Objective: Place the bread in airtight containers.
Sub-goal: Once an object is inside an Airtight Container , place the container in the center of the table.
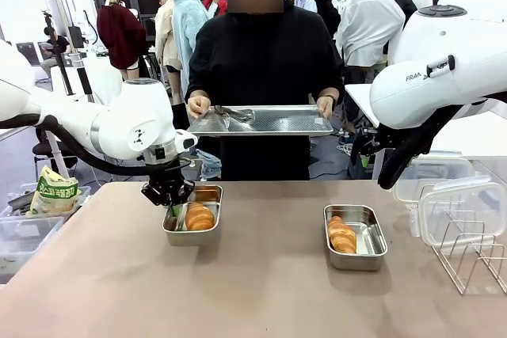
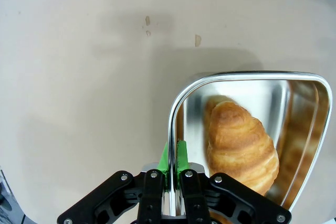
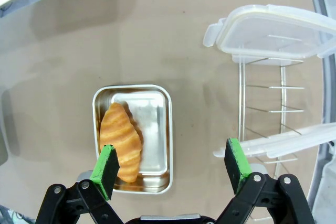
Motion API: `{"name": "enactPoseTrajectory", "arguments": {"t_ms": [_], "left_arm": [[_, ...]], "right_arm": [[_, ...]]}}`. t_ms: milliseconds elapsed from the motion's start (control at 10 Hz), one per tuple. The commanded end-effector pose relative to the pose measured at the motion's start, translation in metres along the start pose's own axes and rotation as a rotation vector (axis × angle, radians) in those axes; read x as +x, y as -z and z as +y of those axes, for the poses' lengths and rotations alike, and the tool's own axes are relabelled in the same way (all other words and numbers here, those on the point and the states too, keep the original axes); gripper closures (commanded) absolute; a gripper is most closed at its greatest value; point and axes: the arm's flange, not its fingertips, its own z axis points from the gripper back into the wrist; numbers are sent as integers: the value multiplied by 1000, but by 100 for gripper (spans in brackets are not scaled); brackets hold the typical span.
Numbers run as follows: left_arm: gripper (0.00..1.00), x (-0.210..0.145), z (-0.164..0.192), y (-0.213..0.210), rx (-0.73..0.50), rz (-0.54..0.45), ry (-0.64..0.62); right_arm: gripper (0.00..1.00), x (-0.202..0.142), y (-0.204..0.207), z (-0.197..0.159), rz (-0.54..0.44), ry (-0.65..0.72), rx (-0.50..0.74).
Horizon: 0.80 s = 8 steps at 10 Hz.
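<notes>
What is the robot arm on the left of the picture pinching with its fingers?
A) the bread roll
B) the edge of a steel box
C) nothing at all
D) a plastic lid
B: the left arm's green fingers are shut on the rim of the steel box, beside the bread and not on it.
</notes>
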Motion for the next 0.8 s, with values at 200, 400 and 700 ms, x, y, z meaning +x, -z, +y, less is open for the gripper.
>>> {"name": "enactPoseTrajectory", "arguments": {"t_ms": [200,400,700], "left_arm": [[100,0,-3,22,19,-1,-47],[100,2,0,29,2,0,-54],[82,2,4,40,18,27,-63]], "right_arm": [[0,0,2,0,-7,-4,0],[0,0,2,0,-7,-4,0],[0,0,2,0,-7,-4,0]]}}
